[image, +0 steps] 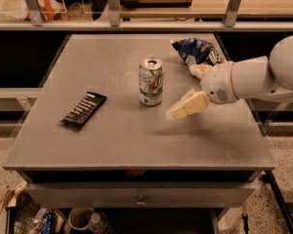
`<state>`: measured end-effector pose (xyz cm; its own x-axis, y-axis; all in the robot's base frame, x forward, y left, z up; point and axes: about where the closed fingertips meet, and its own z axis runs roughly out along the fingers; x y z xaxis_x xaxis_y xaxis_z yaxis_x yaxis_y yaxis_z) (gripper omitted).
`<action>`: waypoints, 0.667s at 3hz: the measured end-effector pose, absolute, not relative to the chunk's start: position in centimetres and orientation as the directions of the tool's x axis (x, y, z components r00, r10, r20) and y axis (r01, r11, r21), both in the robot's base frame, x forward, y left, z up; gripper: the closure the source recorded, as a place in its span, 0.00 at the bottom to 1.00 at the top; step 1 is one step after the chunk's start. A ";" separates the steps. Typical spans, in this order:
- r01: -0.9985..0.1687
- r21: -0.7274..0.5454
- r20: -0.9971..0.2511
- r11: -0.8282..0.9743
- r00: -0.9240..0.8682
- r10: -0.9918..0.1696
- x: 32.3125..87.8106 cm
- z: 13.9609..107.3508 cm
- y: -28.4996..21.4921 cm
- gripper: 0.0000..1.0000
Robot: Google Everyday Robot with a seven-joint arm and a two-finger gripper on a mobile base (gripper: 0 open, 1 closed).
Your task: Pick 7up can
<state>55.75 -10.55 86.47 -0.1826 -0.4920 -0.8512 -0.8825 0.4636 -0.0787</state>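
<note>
The 7up can [151, 81] stands upright in the middle of the grey table [112, 140]. It is white and silver with green swirls and a silver pull-tab top. My gripper [184, 91] comes in from the right on a white arm and hovers just right of the can, a little above the table. It is open and empty. One cream finger [188, 105] points toward the can's base. The other finger [198, 70] shows partly in front of the snack bag. The gripper is not touching the can.
A dark blue-and-white snack bag [195, 50] lies at the back right, behind the gripper. A flat black bar with white lettering [83, 109] lies at the left. Metal rails and shelves run behind the table. A drawer front sits under its near edge.
</note>
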 end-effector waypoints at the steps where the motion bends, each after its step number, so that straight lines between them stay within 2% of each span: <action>1: -0.901 -0.036 -0.876 0.432 -0.179 -0.448 56.0 86.7 -8.8 0.00; 2: -0.912 -0.030 -0.897 0.409 -0.155 -0.413 56.1 87.7 -7.3 0.00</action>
<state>56.14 -7.29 87.66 -0.1555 -0.4132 -0.8973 -0.9121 0.4089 -0.0303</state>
